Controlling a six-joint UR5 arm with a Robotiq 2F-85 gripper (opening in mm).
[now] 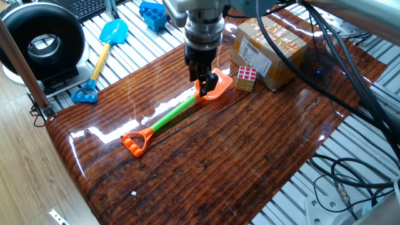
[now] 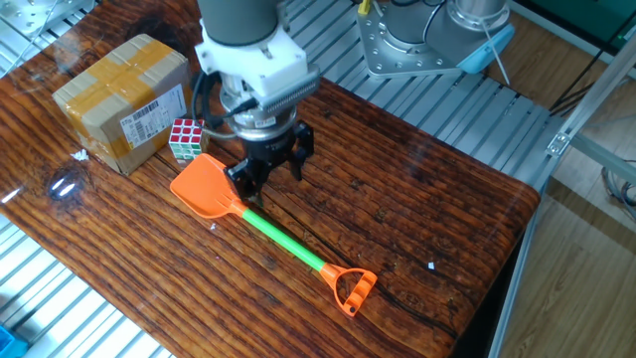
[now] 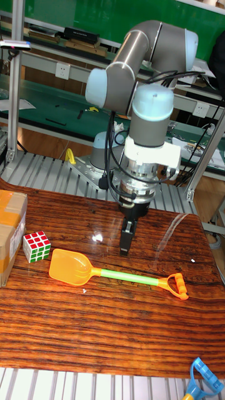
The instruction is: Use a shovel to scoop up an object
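The shovel (image 1: 177, 112) (image 2: 283, 237) (image 3: 125, 275) lies flat on the wooden table, orange blade toward the cube, green shaft, orange D-handle at the other end. The Rubik's cube (image 1: 245, 78) (image 2: 186, 137) (image 3: 36, 246) stands just off the blade's tip, next to the cardboard box. My gripper (image 1: 205, 84) (image 2: 269, 175) (image 3: 127, 242) points straight down over the blade's neck, where the shaft begins. Its fingers are apart with nothing between them, and they hang a little above the shovel.
A brown cardboard box (image 1: 270, 47) (image 2: 124, 99) sits behind the cube. A blue shovel with a yellow shaft (image 1: 103, 53) lies off the wood on the metal slats, near a black round device (image 1: 40, 40). Cables (image 1: 350, 169) hang by the table's right edge.
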